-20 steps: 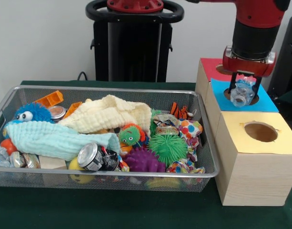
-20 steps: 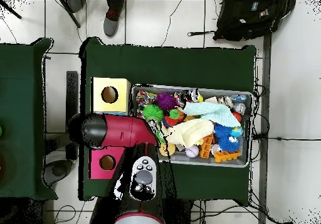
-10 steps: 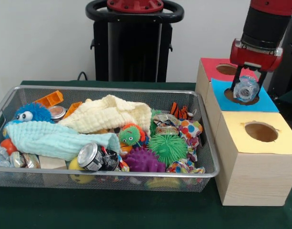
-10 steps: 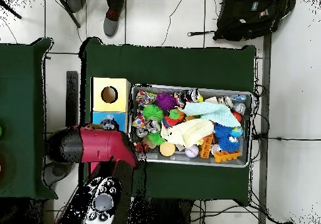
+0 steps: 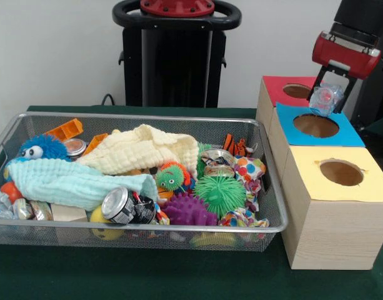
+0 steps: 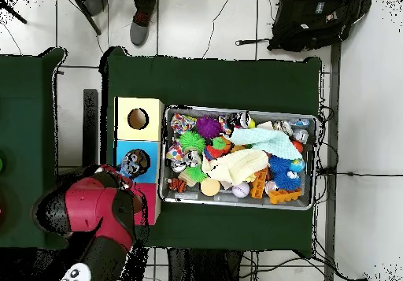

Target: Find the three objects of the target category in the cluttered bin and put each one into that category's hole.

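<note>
From the front, the dark green tabletop shows a bare strip along its near edge, in front of the silver wire-mesh bin. Just beside the bin's right end stand three wooden boxes in a row, touching: a yellow-topped box nearest, a blue-topped box in the middle, a red-topped box farthest. Each has one round hole in its top, and the holes look dark and empty. The red and black tool hangs above the far edge of the hole in the blue top, its two dark fingers closed on a crumpled clear plastic bottle with a pinkish tint showing through it. The bin is heaped: a cream waffle cloth, a pale blue cloth, a blue furry toy with eyes, a green spiky ball, a purple spiky ball and a dented drink can.

From overhead, the bin sits mid-tabletop with open green cloth along both long sides. The red arm covers most of the red-topped box; the tool and bottle cannot be made out here.
</note>
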Controlling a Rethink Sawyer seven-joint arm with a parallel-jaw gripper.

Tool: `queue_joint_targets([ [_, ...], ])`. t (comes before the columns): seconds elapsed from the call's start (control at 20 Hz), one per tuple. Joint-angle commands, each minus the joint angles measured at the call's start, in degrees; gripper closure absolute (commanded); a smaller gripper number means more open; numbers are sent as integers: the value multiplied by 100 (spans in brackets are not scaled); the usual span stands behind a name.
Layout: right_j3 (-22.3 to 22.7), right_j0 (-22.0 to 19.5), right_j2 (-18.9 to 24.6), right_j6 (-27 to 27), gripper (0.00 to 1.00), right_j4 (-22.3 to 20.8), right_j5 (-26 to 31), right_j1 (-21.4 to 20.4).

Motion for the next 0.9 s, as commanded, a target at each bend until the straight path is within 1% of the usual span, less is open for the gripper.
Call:
queue_joint_targets([
  [0.05,219,164,-672,2212,100,430,-130,579],
  [0.1,216,217,-738,2329,100,447,-151,630],
  [0.15,198,345,-892,2547,100,492,-205,768],
  [0.25,161,510,-1104,2809,100,545,-223,953],
  [0.35,121,564,-1222,2936,100,590,-243,1060],
  [0.5,67,545,-1302,2977,100,643,-244,1120],
  [0.7,-90,439,-1413,2913,100,695,-29,1148],
  [0.8,-217,432,-1511,2967,100,758,126,1240],
  [0.9,-393,534,-1699,3141,100,868,334,1442],
])
